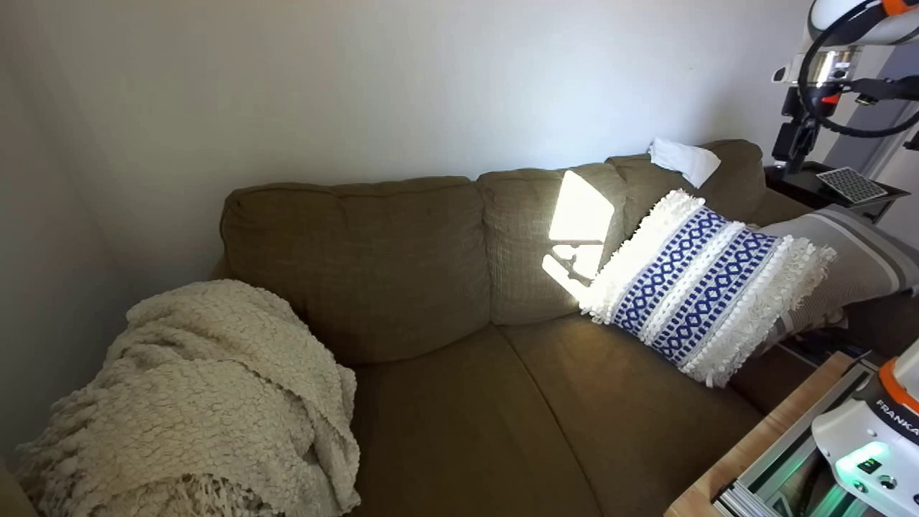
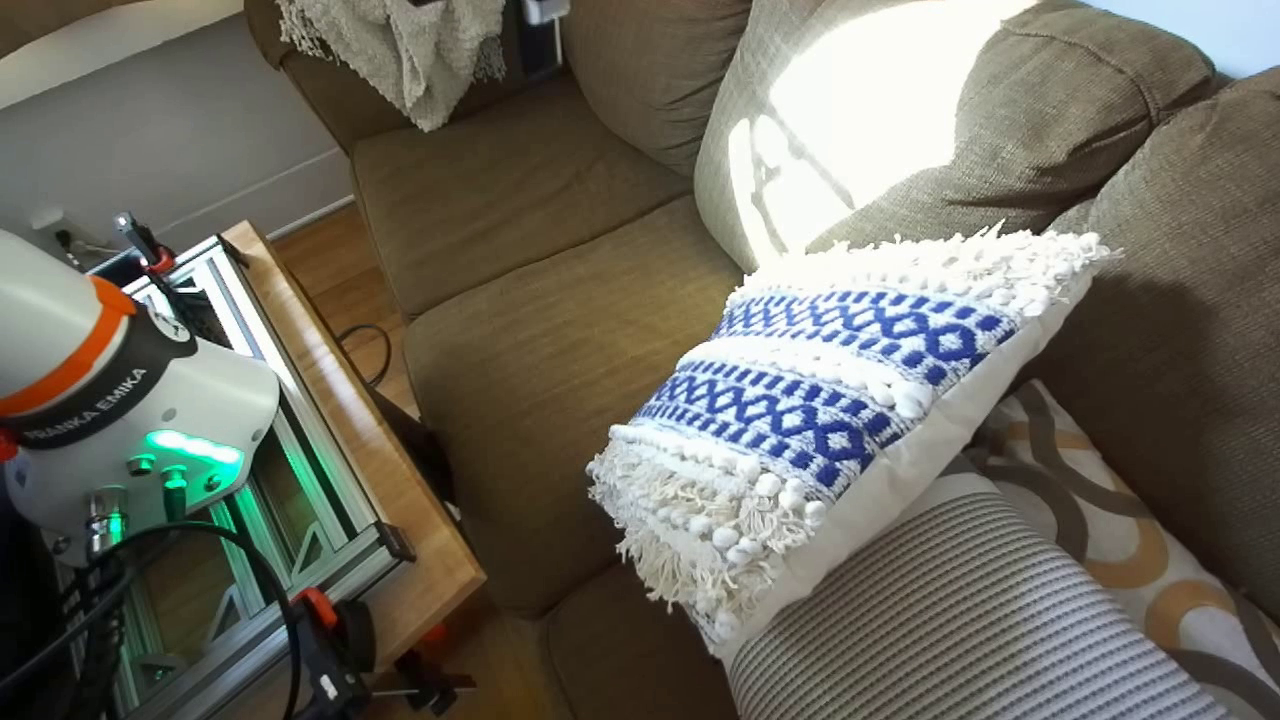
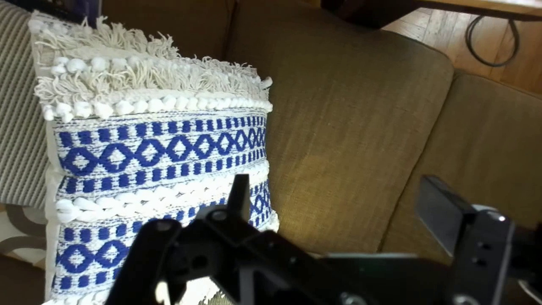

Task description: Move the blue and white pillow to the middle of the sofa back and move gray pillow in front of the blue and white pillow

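Observation:
The blue and white pillow (image 1: 693, 291) leans tilted at the right part of the sofa in an exterior view, its patterned face outward. Beside and partly beneath it lies the gray pillow (image 2: 960, 610), ribbed and striped; only a strip shows at the wrist view's left edge. The sofa back (image 1: 359, 266) is olive-brown, with sunlight on one cushion. My gripper (image 3: 334, 180) is open above the sofa, nothing between its fingers. In the wrist view one finger (image 3: 240, 192) overlaps the patterned pillow's edge, the other stands over the brown seat. High at the upper right, the gripper (image 1: 793, 154) hangs apart from the pillows.
A cream blanket (image 1: 208, 395) covers the sofa's far end. A pillow with brown and tan curves (image 2: 1120, 520) lies behind the gray one. A white cloth (image 1: 686, 161) rests on the sofa's top. The robot base stands on a wooden table (image 2: 420, 540) before the seat.

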